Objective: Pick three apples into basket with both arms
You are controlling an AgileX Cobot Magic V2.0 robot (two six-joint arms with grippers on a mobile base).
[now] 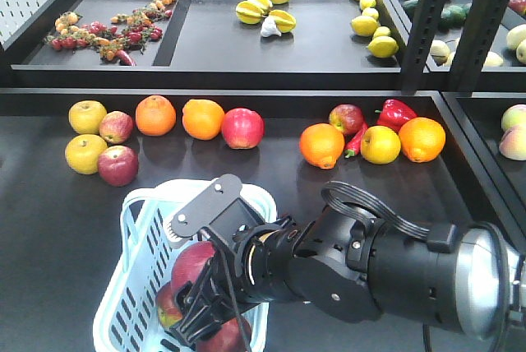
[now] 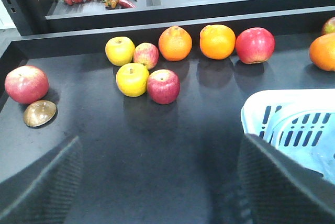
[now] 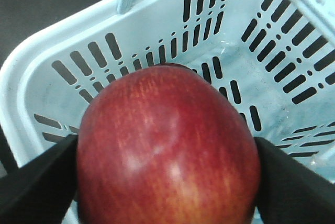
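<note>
I have the right claw [image 3: 167, 182] gripping a dark red apple [image 3: 167, 145] over the pale blue slotted plastic basket [image 3: 47, 72] for release; left claw [image 2: 157, 182] spread, empty.

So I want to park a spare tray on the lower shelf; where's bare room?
Free: the dark shelf between the left fruit cluster and the basket, and right of the basket in front of the oranges. Crowded: the back row of apples and oranges, and the basket, where the right gripper holds an apple.
</note>
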